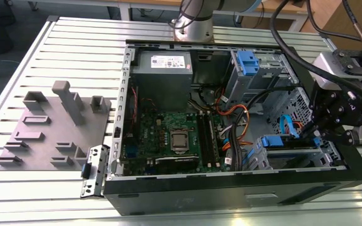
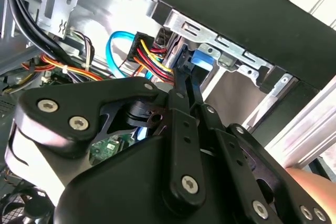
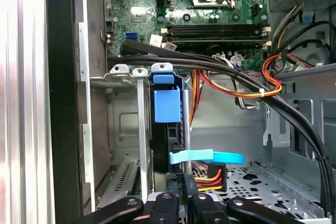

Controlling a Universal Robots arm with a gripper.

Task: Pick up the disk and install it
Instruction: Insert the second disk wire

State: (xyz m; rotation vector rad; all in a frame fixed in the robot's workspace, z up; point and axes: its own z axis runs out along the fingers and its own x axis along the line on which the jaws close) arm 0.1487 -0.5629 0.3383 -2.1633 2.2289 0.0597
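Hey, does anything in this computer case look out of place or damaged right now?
Nothing looks damaged. The disk sits on edge in the drive cage, the gripper at its end, with cables draped loosely across beside it.

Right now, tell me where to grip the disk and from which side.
Take the disk by its narrow exposed end, coming from where the hand is, in line with the slot. It stands on edge inside the drive cage, whose walls cover its flat faces.

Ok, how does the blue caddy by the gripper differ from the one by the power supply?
The disk's caddy sits in the lower cage, beside the gripper; the upper blue caddy stands far from it. The lower one looks wide and low, the upper tall and narrow. Both are blue plastic in metal bays.
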